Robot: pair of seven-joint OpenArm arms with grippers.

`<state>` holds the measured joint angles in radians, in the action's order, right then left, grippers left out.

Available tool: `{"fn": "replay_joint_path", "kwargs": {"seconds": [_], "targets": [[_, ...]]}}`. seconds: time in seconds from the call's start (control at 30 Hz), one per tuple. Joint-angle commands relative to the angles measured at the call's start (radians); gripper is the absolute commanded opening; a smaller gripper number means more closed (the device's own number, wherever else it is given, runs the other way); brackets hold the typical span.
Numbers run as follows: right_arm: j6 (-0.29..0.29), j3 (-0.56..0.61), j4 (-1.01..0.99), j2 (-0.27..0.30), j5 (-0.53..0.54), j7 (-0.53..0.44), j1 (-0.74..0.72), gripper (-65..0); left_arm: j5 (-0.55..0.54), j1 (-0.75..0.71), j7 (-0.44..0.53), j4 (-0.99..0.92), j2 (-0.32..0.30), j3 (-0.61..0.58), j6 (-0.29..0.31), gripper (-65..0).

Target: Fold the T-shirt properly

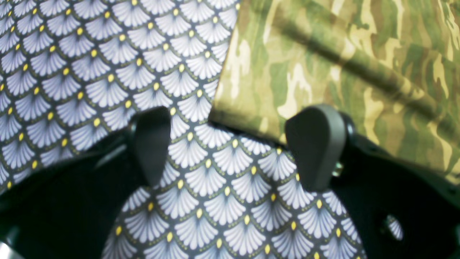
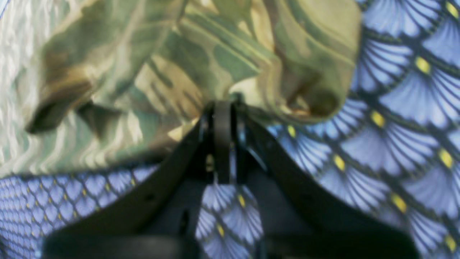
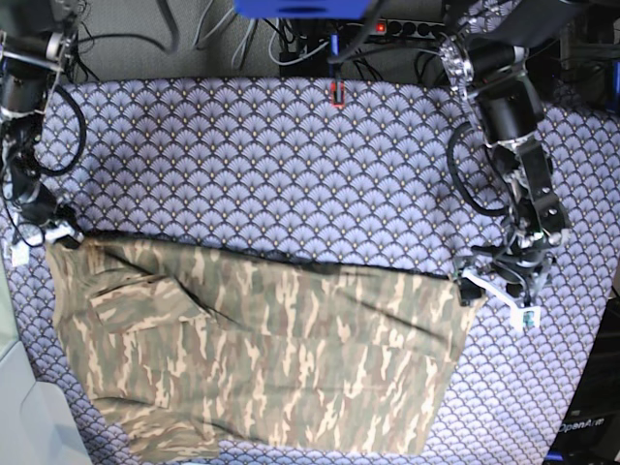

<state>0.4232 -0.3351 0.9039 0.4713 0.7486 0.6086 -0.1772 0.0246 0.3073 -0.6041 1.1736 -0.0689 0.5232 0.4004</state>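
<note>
Camouflage-print soft T-shirt on the purple scallop-patterned surface.
Wrist views alone show grips: right hand pinches its bunched corner; left hand gapes released beside its edge.

"openarm" — black base corner

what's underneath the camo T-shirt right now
The T-shirt lies on the purple scallop-patterned cloth, which shows on all sides of it. Whatever sits beneath the shirt's middle, or below that cloth, is covered and cannot be seen.
</note>
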Motion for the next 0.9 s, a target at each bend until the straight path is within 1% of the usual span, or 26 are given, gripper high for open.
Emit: {"fn": "replay_joint_path", "kwargs": {"seconds": [0.0,0.13,0.43,0.57,0.63,0.73,0.83,0.87], "targets": [[0.004,-0.009,0.047,0.033,0.015,-0.020,-0.003,-65.0,-0.012,0.025,0.022,0.019,-0.007,0.001,0.004,-13.8],[0.003,-0.029,0.122,0.033,0.015,-0.017,0.044,-65.0,-0.012,0.025,0.023,0.019,-0.007,0.001,0.004,-13.8],[0.009,-0.126,0.126,0.030,0.016,-0.016,0.107,-65.0,-0.012,0.023,0.023,0.018,-0.006,0.001,0.004,-13.8],[0.009,-0.127,0.126,0.030,0.016,-0.017,0.120,-65.0,-0.012,0.028,0.023,0.016,-0.002,-0.002,0.004,-13.8],[0.010,-0.123,0.126,0.030,0.016,-0.017,0.120,-65.0,-0.012,0.030,0.023,0.018,0.022,-0.001,0.004,-13.7],[0.004,-0.129,0.126,0.020,0.016,-0.017,0.115,-65.0,-0.012,0.030,0.023,0.018,0.033,-0.001,0.004,-13.7],[0.004,-0.129,0.126,0.020,0.016,-0.016,0.114,-65.0,-0.012,0.026,0.023,0.018,0.034,-0.004,0.004,-13.7],[0.004,-0.129,0.126,0.020,0.016,-0.016,0.114,-63.8,-0.012,0.026,0.023,0.018,0.034,-0.004,0.004,-13.7]]}}
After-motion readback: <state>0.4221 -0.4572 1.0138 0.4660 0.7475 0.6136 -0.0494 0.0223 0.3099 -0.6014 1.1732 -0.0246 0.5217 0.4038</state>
